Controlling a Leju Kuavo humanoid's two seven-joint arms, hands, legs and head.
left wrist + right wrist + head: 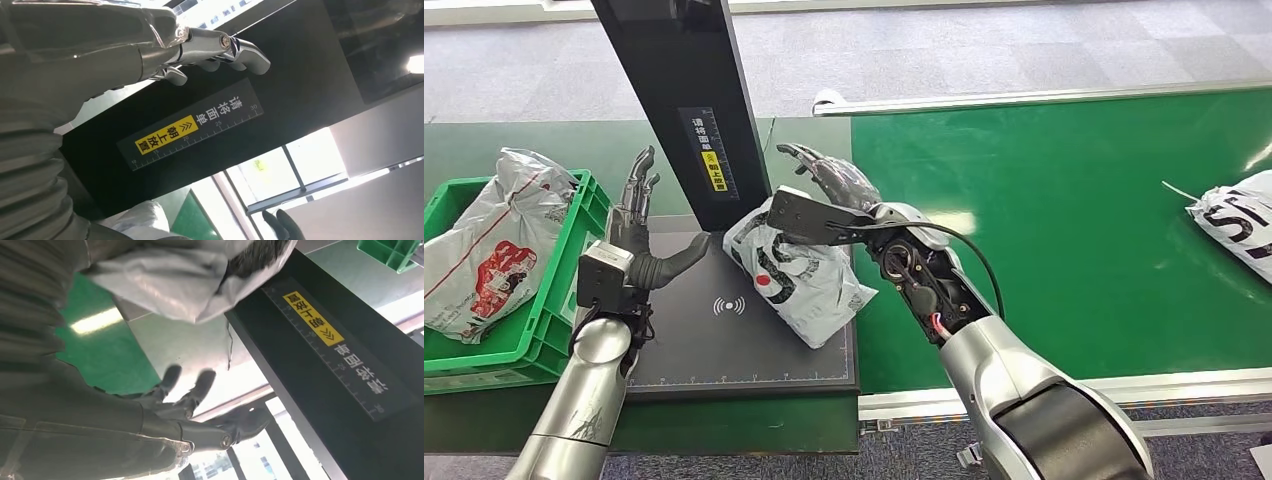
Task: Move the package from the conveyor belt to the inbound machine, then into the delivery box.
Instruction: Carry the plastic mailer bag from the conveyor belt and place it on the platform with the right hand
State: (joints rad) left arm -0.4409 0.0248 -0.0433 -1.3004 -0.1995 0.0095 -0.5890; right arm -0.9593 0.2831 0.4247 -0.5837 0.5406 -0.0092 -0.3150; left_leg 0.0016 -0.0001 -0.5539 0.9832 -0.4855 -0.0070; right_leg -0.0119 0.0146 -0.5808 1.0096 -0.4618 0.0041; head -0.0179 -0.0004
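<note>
We are resting the package (pixel 802 275) on the inbound machine (pixel 724 340) for scanning, right hand (pixel 829 180) released just behind it, left hand (pixel 636 225) spread beside it.

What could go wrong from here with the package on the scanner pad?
The package overhangs the scanner pad toward the belt, so it may slide off when nudged. The right hand looks open above it and close to the black post, so a regrasp could knock the post. The green crate already holds a bag, leaving less room.
</note>
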